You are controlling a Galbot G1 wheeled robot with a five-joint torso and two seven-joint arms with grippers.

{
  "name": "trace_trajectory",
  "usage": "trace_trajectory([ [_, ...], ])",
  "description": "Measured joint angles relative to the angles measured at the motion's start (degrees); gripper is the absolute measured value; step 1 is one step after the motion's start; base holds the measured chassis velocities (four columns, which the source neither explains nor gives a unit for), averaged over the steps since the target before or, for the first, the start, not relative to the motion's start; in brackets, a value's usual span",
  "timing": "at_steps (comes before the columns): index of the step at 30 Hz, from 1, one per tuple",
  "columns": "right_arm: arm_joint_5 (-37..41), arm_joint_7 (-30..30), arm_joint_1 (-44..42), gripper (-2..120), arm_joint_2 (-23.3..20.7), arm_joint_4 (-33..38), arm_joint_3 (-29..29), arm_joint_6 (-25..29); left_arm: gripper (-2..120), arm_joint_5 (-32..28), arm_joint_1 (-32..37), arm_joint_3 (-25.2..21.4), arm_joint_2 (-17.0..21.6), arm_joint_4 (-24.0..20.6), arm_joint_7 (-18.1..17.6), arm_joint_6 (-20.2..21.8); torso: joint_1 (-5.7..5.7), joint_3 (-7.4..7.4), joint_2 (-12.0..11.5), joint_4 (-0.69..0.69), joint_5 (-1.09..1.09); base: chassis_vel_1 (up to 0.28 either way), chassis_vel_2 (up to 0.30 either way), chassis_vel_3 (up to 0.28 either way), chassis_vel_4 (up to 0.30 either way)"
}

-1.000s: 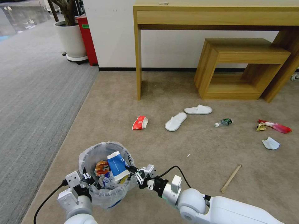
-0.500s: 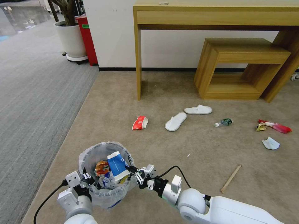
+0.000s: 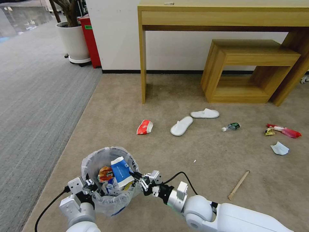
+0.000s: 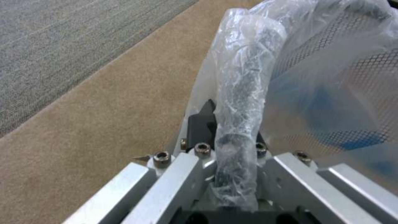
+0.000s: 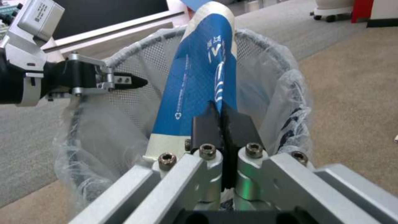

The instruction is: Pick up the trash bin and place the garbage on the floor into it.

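Observation:
The trash bin point(image 3: 96, 161), black mesh under a clear bag, hangs low over the floor point(image 3: 128, 96) at my front left. My left gripper point(image 3: 87, 187) is shut on its near rim point(image 4: 244, 93), with the plastic bunched between the fingers point(image 4: 206, 118). My right gripper point(image 3: 134, 176) is shut on a crushed blue-white cup point(image 5: 199, 77) that stands inside the bin's mouth, above other litter. On the carpet lie a red-white cup point(image 3: 145, 127), two white slippers point(image 3: 181, 125), a small bottle point(image 3: 231, 126), red and yellow wrappers point(image 3: 283, 130), white paper point(image 3: 279, 148) and a wooden stick point(image 3: 238, 185).
A wooden desk point(image 3: 222, 16) stands against the wall, with a low wooden bench point(image 3: 251, 69) under it on the right. A white planter point(image 3: 74, 42) and a red box point(image 3: 90, 40) sit at the back left. Grey striped carpet point(image 3: 35, 96) lies to the left.

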Motion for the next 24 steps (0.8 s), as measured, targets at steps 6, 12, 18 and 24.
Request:
trace_trajectory([
  [6, 0.0, 0.0, 0.0, 0, 0.0, 0.0, 0.0, 0.0, 1, 0.0, 0.0, 0.0, 0.0, 0.0, 0.0, 0.0, 0.00, 0.00, 0.0, 0.00, 0.00, 0.000, 0.000, 0.000, 0.000],
  [12, 0.0, 0.0, 0.0, 0, 0.0, 0.0, 0.0, 0.0, 1, 0.0, 0.0, 0.0, 0.0, 0.0, 0.0, 0.0, 0.00, 0.00, 0.0, 0.00, 0.00, 0.000, 0.000, 0.000, 0.000],
  [18, 0.0, 0.0, 0.0, 0, 0.0, 0.0, 0.0, 0.0, 1, 0.0, 0.0, 0.0, 0.0, 0.0, 0.0, 0.0, 0.00, 0.00, 0.0, 0.00, 0.00, 0.000, 0.000, 0.000, 0.000],
  [24, 0.0, 0.0, 0.0, 0, 0.0, 0.0, 0.0, 0.0, 1, 0.0, 0.0, 0.0, 0.0, 0.0, 0.0, 0.0, 0.00, 0.00, 0.0, 0.00, 0.00, 0.000, 0.000, 0.000, 0.000],
])
